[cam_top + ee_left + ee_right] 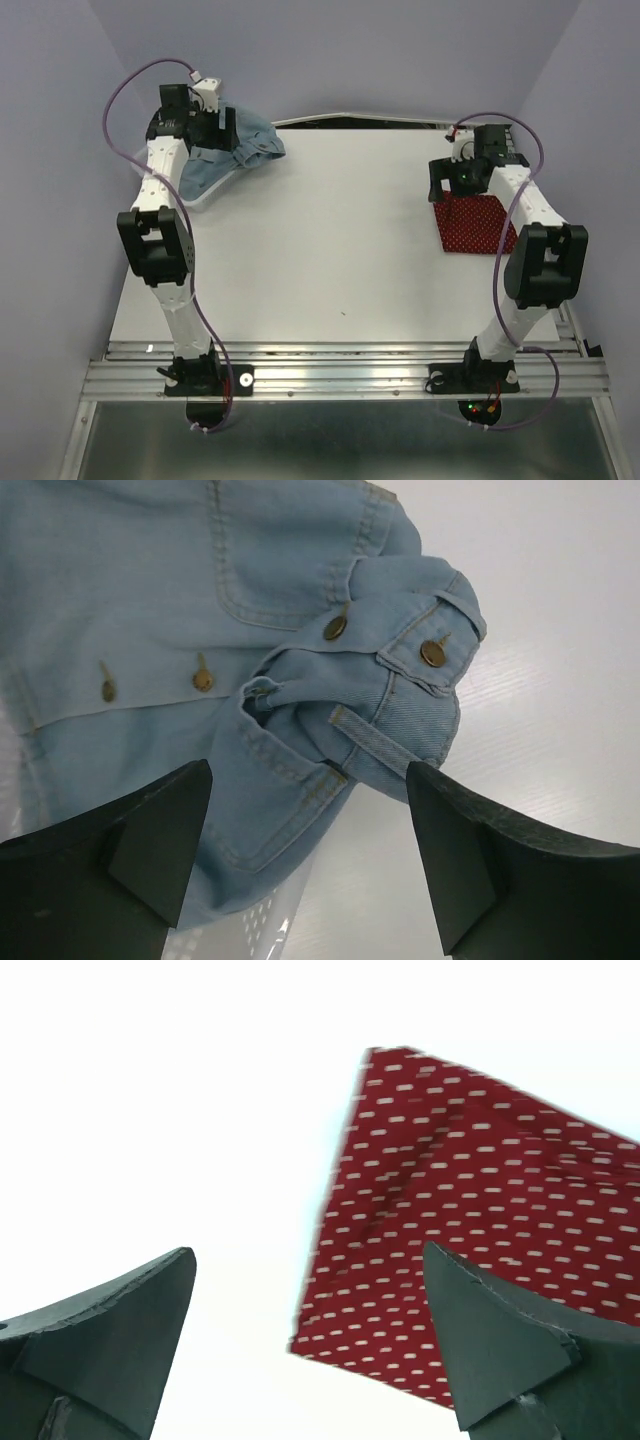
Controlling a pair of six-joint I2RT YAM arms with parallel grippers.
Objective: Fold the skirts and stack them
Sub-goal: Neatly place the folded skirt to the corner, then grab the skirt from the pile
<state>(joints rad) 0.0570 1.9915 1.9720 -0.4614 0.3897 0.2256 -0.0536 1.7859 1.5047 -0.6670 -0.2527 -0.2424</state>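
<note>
1. The red skirt [472,225] lies folded flat, close to the right edge of the table [330,240]. It looks done.
2. The blue skirt [150,590] is bunched up in the white basket [250,935] at the far left corner. One lump of it hangs over the rim.
3. The left gripper [308,810] hangs just above the blue skirt. Its fingers are wide apart and hold nothing.
4. The right gripper [310,1290] hangs over a corner of the red skirt. Its fingers are apart too and hold nothing.
5. I think the step now is getting the blue skirt out. The left gripper should go down, pinch the thick band by the buttons, and lift it over the rim.
6. The middle of the table has lots of room for folding. The red skirt must not slide off its edge.
</note>
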